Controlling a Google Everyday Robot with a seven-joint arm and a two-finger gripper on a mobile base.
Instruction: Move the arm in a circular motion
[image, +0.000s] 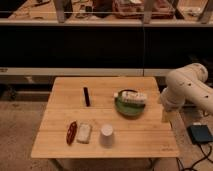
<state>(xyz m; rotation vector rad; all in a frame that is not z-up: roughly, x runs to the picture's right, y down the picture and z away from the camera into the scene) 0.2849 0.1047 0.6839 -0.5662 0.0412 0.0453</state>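
Well, over on the right the arm (187, 87) reaches in from the edge of view. It is a thick cream-white tube with a bulbous joint at the top and small dark dots along it. It bends so that its end drops down just off the right edge of the wooden table (60, 145). The gripper (165, 116) hangs at that lower end, pointing down beside the table's right edge and near the green plate (127, 112), though apart from it. How its jaws stand I cannot tell.

On the table the plate sits right of the middle, and a white bottle-like thing (132, 97) lies on its side across the plate's far rim. A slim black bar (86, 96) lies left of the plate, well apart from it, with its length running away from the front edge. Nearer the front a white cup (106, 134) stands by itself. To its left is a pale packet (84, 133) with a red packet (72, 132) just beside it.

A blue box (201, 134) rests on the floor to the right of the table, under the arm, with dark cables trailing near it. Behind the table runs a long dark counter front with a pale ledge, and cluttered shelves sit above it
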